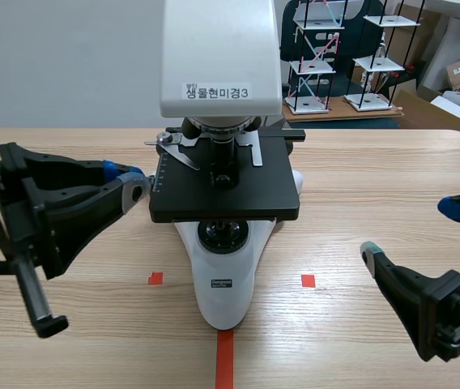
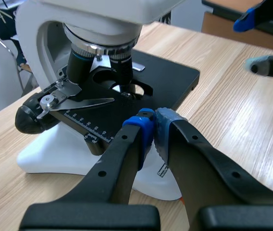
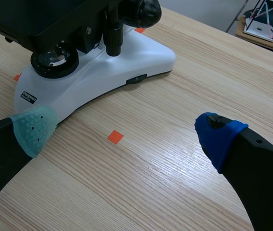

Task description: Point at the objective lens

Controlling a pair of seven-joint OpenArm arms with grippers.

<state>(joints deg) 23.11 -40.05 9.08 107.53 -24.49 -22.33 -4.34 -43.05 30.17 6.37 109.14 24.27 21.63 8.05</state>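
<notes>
A: Looking for the short black-and-silver objective lens [image 2: 122, 71]: hanging from the ribbed turret [image 2: 100, 45] of the white-bodied microscope [image 1: 230, 275], just ahead of and above the left gripper [image 2: 152, 126].

B: Noting that left gripper closed pad to pad on nothing, tips just beside the nearest stage edge. And the right gripper [image 3: 127, 130]?

A: Spread wide, holding nothing, low over the pale wooden table [image 3: 184, 159], well off to one side of the microscope's base.

B: Handling, then?

A: Probably rigid metal with fragile glass at the tip, screwed fast into a heavy stand, so likely no give at all. Calls for no grasp, only a pointing tip stopped short of the glass. If touched at all, better on the barrel than on the end face.

B: Room around it?

A: Tight. Hemmed between the turret above and the flat black stage [image 2: 175, 79] below, with a shiny metal slide clip [image 2: 74, 96] just beside. Coming in from the open stage side, where the left gripper sits, seems safest.

B: Surface?

A: Smooth, level wood grain under both grippers. Beyond them, far past the microscope, wire-and-panel model racks [image 1: 327, 57].
</notes>
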